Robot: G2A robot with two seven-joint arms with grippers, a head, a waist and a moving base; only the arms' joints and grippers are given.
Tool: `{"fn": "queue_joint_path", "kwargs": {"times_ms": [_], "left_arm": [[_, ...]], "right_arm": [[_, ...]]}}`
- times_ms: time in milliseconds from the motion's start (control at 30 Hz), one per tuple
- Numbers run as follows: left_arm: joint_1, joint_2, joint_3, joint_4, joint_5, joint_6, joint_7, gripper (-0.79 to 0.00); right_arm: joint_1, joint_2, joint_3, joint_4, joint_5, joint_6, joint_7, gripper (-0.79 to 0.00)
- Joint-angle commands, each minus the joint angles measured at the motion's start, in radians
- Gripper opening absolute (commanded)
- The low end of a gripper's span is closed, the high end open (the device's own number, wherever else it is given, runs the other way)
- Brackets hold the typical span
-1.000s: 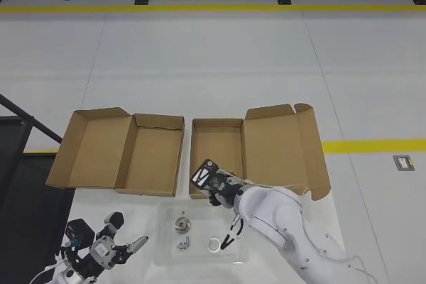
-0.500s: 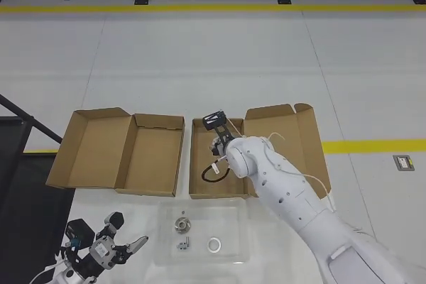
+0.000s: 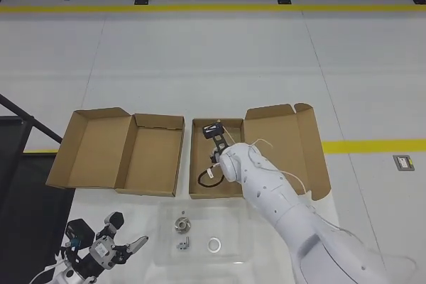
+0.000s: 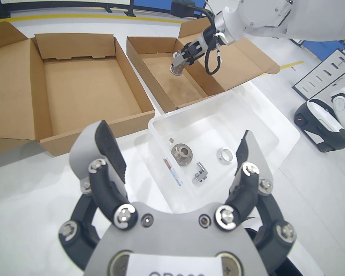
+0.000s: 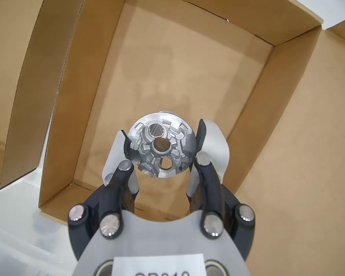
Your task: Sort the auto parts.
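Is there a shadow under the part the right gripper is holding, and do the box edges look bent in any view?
Right wrist view: a faint soft shadow on the cardboard box floor beyond the metal hub in the right gripper; box walls bow, wide-angle distortion. Left wrist view: dim shadow under the hub. Top view: box edges straight.

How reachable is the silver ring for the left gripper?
Probably yes: the left gripper is open and empty just short of the clear tray, nothing covers the silver ring, and the right gripper holds a metal disc over a cardboard box.
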Motion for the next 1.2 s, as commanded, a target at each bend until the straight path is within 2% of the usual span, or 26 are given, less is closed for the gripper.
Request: {"fn": "queue_joint_path", "kwargs": {"times_ms": [0,33,67,100,133,233,300,333,567,667,1000,1167], "left_arm": [[0.000,0.000,0.000,0.000,0.000,0.000,0.000,0.000],[0.000,0.000,0.000,0.000,0.000,0.000,0.000,0.000],[0.000,0.000,0.000,0.000,0.000,0.000,0.000,0.000],[0.000,0.000,0.000,0.000,0.000,0.000,0.000,0.000],[0.000,0.000,0.000,0.000,0.000,0.000,0.000,0.000],[0.000,0.000,0.000,0.000,0.000,0.000,0.000,0.000],[0.000,0.000,0.000,0.000,0.000,0.000,0.000,0.000],[0.000,0.000,0.000,0.000,0.000,0.000,0.000,0.000],[0.000,0.000,0.000,0.000,0.000,0.000,0.000,0.000],[0.000,0.000,0.000,0.000,0.000,0.000,0.000,0.000],[0.000,0.000,0.000,0.000,0.000,0.000,0.000,0.000],[0.000,0.000,0.000,0.000,0.000,0.000,0.000,0.000]], "right_arm": [[-0.001,-0.012,0.001,0.025,0.005,0.003,-0.011,-0.785],[0.000,-0.018,0.001,0.038,0.006,0.005,-0.015,-0.785],[-0.001,-0.023,0.003,0.049,0.010,0.003,-0.017,-0.646],[0.000,-0.028,0.004,0.060,0.013,0.001,-0.020,-0.419],[0.001,-0.032,0.007,0.070,0.016,-0.001,-0.025,-0.274],[0.001,-0.041,0.011,0.097,0.021,-0.010,-0.032,-0.172],[0.001,-0.046,0.014,0.110,0.022,-0.013,-0.036,-0.018],[0.001,-0.048,0.015,0.115,0.022,-0.014,-0.038,0.000],[0.013,-0.054,0.030,0.133,0.028,-0.016,-0.066,0.000],[0.022,-0.052,0.043,0.124,0.039,-0.046,-0.106,0.000],[0.012,-0.023,0.055,0.019,-0.010,-0.229,-0.215,0.000],[-0.047,0.023,0.065,-0.119,-0.082,-0.322,-0.278,0.000]]}}
